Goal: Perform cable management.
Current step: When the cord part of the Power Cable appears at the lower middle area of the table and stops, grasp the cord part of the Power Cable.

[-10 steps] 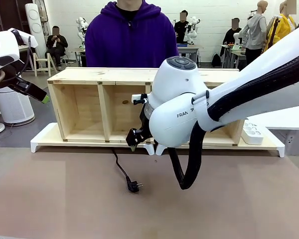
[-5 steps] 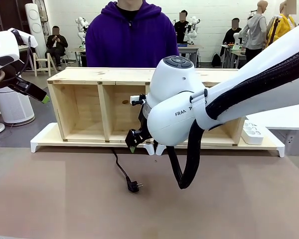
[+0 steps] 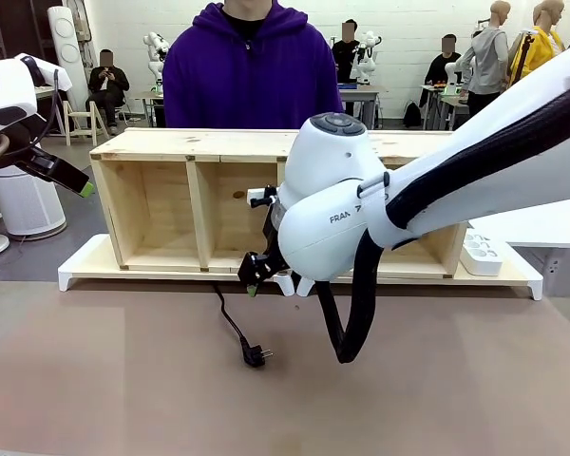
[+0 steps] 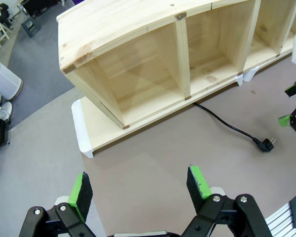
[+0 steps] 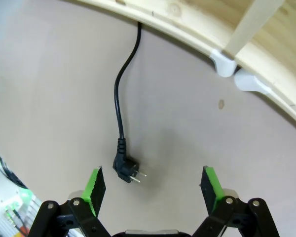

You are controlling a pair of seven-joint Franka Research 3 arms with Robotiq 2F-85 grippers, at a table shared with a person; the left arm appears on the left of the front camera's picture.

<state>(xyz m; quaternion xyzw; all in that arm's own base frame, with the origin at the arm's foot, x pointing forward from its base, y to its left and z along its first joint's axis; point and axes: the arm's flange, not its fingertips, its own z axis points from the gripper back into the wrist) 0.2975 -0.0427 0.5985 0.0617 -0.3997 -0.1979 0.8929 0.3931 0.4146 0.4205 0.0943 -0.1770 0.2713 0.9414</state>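
The cable [image 3: 230, 323] is a thin black cord that comes out from under the wooden shelf and runs toward me over the brown table, ending in a round two-pin plug [image 3: 256, 356]. My right gripper [image 3: 255, 275] hangs open above the cord near the shelf's front edge. In the right wrist view the plug [image 5: 124, 169] lies on the table below my right gripper [image 5: 153, 185], nearer its left green pad [image 5: 94, 185], untouched. My left gripper [image 3: 66, 178] is raised at the far left, also open [image 4: 138, 187], with the cable [image 4: 227, 123] far ahead of it.
A wooden shelf [image 3: 199, 142] with open compartments stands on a white base [image 3: 85, 266] across the table's far side. A person in a purple hoodie [image 3: 250, 71] stands behind it. A white power strip [image 3: 480, 255] lies on the base at the right.
My right arm has drifted slightly left and a little lower. The cable, the plug and the left arm have not moved.
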